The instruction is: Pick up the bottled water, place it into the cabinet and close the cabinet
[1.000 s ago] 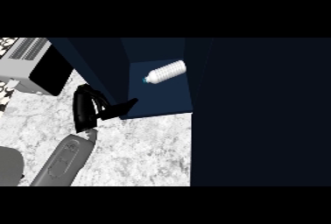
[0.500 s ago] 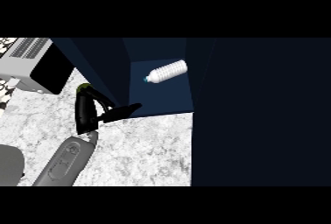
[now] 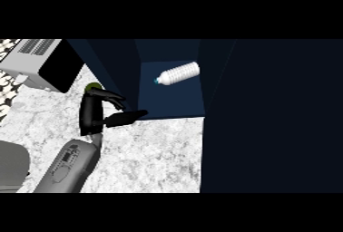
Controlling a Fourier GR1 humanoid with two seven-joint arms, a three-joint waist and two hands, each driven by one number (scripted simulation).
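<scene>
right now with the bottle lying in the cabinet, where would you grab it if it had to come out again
Around the ribbed body of the bottled water, coming in from the open front of the cabinet. It lies on its side, cap toward the lower left, so the long flank faces the opening. The left hand is nearest.

Bottled water (image 3: 178, 73) lying inside cabinet (image 3: 171, 97), hand (image 3: 94, 115) just left of its opening (over the bench (image 3: 147, 154)), appliance (image 3: 40, 63) farther left behind.
</scene>
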